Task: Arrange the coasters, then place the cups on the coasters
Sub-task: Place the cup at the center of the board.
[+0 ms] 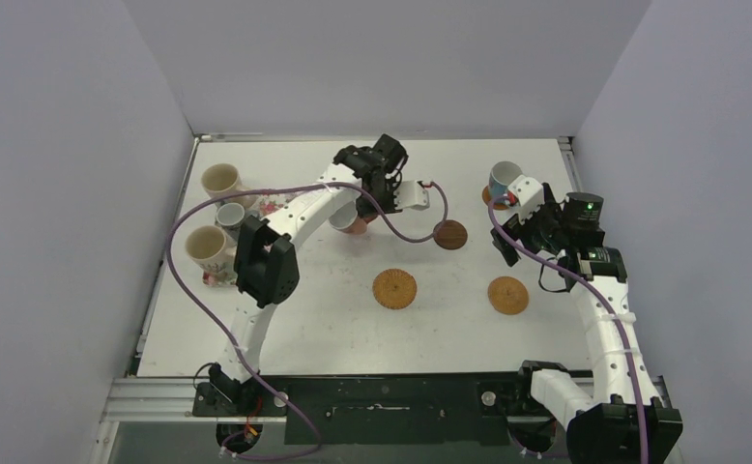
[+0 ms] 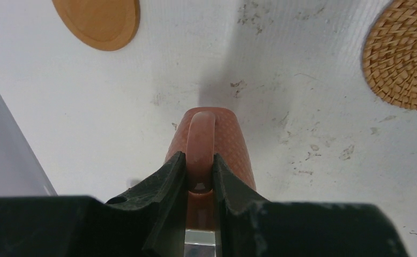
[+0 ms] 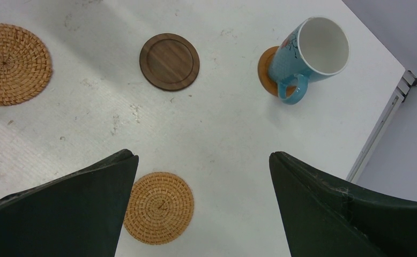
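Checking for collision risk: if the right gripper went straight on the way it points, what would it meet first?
Probably bare table: the open right gripper aims between the nearer woven coaster and the blue mug, touching neither. Depth is unclear from this view.

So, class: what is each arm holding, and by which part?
The left fingers pinch the salmon-pink mug by its handle. The right fingers stand open, holding nothing.

Wide bare white table (image 1: 333,324) sits at the lower middle of the top view. Tall cream mugs (image 1: 219,180) crowd the left edge. The light blue mug (image 1: 504,179) blocks the upper right
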Available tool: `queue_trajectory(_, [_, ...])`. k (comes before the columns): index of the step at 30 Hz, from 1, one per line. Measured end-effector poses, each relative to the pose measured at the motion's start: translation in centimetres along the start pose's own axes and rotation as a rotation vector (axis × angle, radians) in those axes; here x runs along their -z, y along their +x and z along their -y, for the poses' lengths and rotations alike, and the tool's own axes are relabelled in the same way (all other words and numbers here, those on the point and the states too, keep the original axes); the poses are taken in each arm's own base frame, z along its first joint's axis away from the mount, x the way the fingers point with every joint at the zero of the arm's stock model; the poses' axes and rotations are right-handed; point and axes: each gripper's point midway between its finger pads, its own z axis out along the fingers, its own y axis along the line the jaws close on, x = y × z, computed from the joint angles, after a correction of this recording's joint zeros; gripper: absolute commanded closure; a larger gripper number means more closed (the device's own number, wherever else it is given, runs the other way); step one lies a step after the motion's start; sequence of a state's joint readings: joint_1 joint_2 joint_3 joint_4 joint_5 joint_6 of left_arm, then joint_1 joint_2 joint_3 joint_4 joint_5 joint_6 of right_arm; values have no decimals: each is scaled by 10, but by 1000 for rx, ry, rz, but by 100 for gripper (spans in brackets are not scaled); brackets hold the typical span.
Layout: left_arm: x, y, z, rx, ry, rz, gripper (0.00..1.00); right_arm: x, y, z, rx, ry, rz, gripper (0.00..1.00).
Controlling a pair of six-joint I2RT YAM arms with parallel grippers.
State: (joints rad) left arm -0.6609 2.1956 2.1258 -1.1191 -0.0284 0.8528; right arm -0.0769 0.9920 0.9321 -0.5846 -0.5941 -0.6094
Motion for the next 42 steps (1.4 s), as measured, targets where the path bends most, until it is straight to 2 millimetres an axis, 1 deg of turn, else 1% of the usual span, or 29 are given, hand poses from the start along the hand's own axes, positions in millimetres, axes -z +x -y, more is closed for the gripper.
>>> queue_trajectory(8, [-27,-13,28,-63,70,-36,100,0,-1,1,-4,8,4,0])
queue_trajectory(16, [-30,-28,35,-112,77,-38,100,0,1,1,-13,15,2,0])
queue_trajectory(17, [-30,-29,34,-114,76,-38,99,0,1,1,-13,15,2,0])
queue_trajectory(20, [-31,-30,35,-117,77,-40,86,0,2,1,-14,15,1,0])
queue_trajectory(22, [-32,-31,34,-117,75,-40,83,0,1,1,-13,16,2,0])
queue_trajectory(25, [-33,-31,33,-119,72,-42,75,0,0,2,-10,20,6,0])
queue_trajectory(35, [-35,-33,32,-120,64,-37,66,0,-1,3,-7,24,9,0])
queue_trajectory(42, [-36,-36,29,-118,53,-26,50,0,-1,3,-7,25,9,0])
